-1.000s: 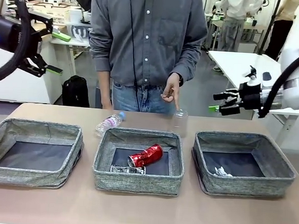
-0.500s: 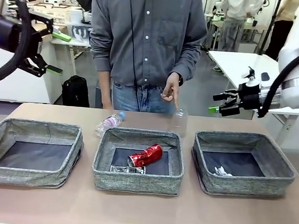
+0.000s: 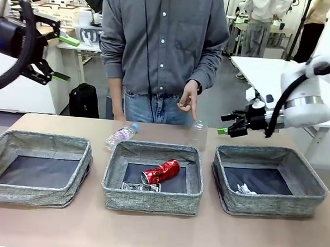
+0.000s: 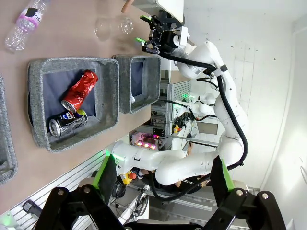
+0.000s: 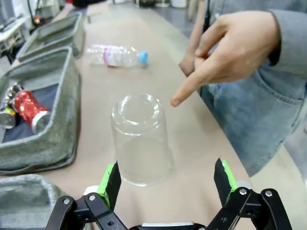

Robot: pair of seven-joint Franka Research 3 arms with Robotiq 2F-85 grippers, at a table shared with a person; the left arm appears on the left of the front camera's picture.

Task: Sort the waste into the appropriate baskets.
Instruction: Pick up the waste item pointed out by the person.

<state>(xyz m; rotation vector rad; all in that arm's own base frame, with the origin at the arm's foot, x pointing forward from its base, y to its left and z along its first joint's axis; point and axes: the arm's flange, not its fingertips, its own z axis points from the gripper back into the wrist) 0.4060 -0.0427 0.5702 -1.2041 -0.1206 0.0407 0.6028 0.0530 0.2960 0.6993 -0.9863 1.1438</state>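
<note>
- Right fingers (image 5: 113,182): black links with green pads, spread wide and holding nothing. In the front view (image 3: 226,129) they hang above the desk (image 3: 158,235).
- Just beyond them, left of centre between the two pads: clear plastic cup (image 5: 141,141), standing upside down on the desk. It has a smooth tapered wall and its round base is uppermost. Neither pad touches it.
- Above and past the cup: the person's hand (image 5: 230,45), with the index finger pointing down at the cup's upturned base. The fingertip is just beside the rim; I cannot tell whether it touches.
- Left of these fingers: middle basket (image 5: 43,143), made of grey heathered fabric with soft slumped walls and a dark flat bottom.
- Inside it lie the crushed red can (image 5: 29,110), glossy and dented, and beside that the flattened dark printed can (image 5: 7,115). The dark can is cut by the frame edge and its print is unreadable.
- Farther beyond the cup: clear blue-capped plastic bottle (image 5: 117,55), lying on its side on the desk. It is ribbed and carries a pink label.
- Below these fingers in the front view: right basket (image 3: 272,205), of the same fabric. A crumpled white paper wad (image 3: 245,190) lies on its dark bottom.
- Left fingers (image 3: 60,77): open and empty, raised well apart from everything on the desk.
- Left basket (image 3: 32,194) sits below the left fingers.
</note>
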